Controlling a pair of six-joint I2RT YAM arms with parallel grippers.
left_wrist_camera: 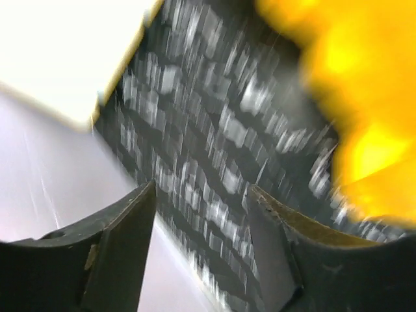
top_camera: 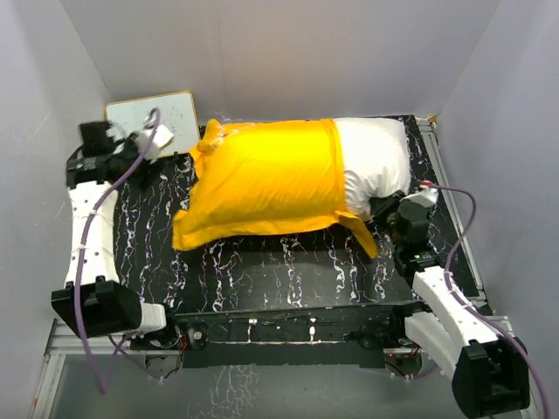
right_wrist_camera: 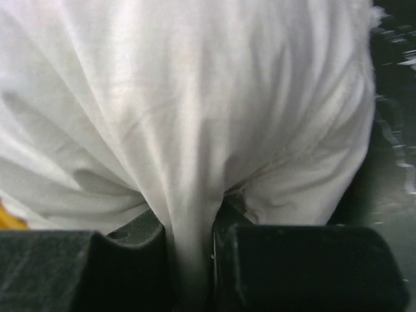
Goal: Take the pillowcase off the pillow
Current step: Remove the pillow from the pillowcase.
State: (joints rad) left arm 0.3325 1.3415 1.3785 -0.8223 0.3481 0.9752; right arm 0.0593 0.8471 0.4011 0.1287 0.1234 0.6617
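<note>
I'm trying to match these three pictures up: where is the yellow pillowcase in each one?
Top external: the pillowcase fills the middle.
Left wrist: blurred yellow, upper right.
Right wrist: a yellow sliver at the lower left edge, beside the white pillow.
Shared landmark: the black white-veined table.

A white-faced board [top_camera: 150,118] with a pale rim sits at the far left corner of the black, white-veined table [top_camera: 262,272]; plain white walls [top_camera: 279,52] enclose three sides.
</note>
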